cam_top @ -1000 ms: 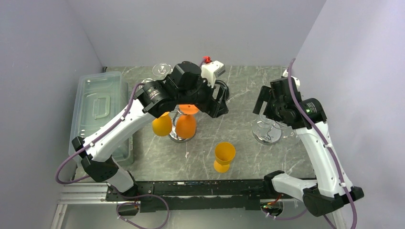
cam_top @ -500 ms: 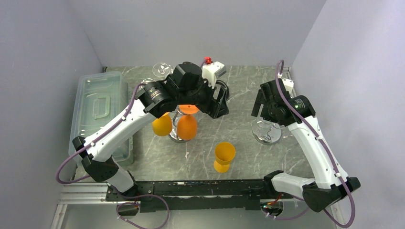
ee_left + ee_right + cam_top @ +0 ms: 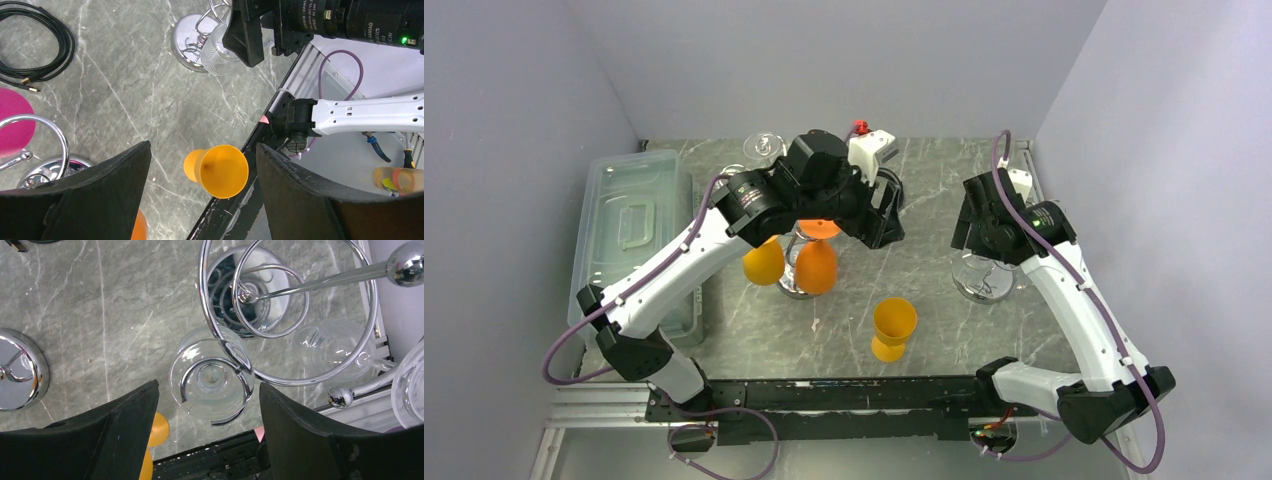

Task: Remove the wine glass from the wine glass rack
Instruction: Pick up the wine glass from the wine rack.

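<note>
The wine glass rack (image 3: 202, 300) is chrome with long curled arms and a mirror disc base (image 3: 272, 305); it stands at the right of the table. A clear wine glass (image 3: 212, 380) hangs bowl-down from one curled arm and also shows in the top view (image 3: 982, 278). My right gripper (image 3: 209, 385) is open, above the glass, its fingers either side of it and not touching. It shows in the top view (image 3: 969, 215). My left gripper (image 3: 203, 147) is open and empty, held high over the table middle (image 3: 879, 215).
A second chrome stand holds orange glasses (image 3: 816, 265) under my left arm. An orange cup (image 3: 893, 327) stands near the front edge. Another clear glass (image 3: 330, 350) hangs on the rack's right. A clear lidded bin (image 3: 629, 230) is at the left. A black cable (image 3: 35, 50) lies behind.
My right arm has come down a little, its gripper over the hanging clear glass. The left arm has not moved.
</note>
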Tool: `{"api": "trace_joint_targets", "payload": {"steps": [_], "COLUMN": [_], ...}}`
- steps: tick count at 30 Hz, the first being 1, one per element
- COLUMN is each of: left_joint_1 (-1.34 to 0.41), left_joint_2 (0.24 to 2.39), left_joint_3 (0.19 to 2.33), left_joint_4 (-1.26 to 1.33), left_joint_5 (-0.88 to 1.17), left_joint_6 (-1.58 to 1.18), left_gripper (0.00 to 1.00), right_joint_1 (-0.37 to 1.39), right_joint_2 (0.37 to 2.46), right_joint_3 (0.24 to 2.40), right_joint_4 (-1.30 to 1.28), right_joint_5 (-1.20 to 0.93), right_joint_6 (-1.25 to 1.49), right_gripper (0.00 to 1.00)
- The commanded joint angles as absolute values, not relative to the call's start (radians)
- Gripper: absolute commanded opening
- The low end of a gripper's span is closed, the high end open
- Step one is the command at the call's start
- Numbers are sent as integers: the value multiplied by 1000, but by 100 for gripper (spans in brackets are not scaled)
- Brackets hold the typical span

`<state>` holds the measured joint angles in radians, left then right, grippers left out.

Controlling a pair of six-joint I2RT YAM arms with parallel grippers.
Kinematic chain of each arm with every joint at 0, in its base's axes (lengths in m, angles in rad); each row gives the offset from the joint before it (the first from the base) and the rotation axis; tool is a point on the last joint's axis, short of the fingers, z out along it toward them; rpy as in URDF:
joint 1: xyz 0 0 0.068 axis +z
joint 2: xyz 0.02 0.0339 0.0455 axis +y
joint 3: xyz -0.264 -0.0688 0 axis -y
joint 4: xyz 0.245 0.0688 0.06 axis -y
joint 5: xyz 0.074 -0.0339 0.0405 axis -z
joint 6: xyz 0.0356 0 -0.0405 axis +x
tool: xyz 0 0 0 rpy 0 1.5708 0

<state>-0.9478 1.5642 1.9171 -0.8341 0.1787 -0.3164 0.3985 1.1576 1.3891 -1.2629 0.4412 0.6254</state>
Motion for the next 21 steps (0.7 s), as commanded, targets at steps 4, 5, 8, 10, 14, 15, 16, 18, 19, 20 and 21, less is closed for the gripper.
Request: {"api": "trace_joint_targets", "payload": {"steps": [4,5,8,10,14,15,16,18,19,20,21], "left_joint_1": [-945,-946,-945,-945,-946,-946,-946,-945,-945,-946,-945], "left_joint_2": [1572,1574,1582,1585,1589,1591,1592,1595,1596,1596,1596], "left_joint_3": [1927,1927,1928,1928,1930,1931,1933,1936,1936,1936,1935], "left_joint_4": [-806,-805,-807,-805,-805,-806,-808,-811,-811,-811,-811], "left_joint_5": [202,202,209,212,215,215,215,213,213,212,212], "left_joint_6": [-314,-314,-315,-314,-316,-317,-315,-314,-314,-315,-316], "left_gripper": [82,82,82,82,82,82,82,82,82,82,82], "right_joint_1": [400,400,400,400,400,400,400,400,400,400,400], "right_joint_2": [1154,1153,1155,1153,1153,1152,1151,1150,1148,1148,1147], "right_joint_3": [1384,1382,1381,1379,1382,1387,1393,1408,1415,1422,1430], "right_joint_4": [-1216,-1215,-1218,-1218,-1223,-1226,-1229,-1235,-1238,-1239,-1244], "right_joint_5": [481,483,489,492,497,497,498,499,498,496,496], "right_joint_6": [630,629,629,629,629,629,629,627,625,623,621], "right_gripper": [68,65,61,59,52,50,47,43,43,42,41]}}
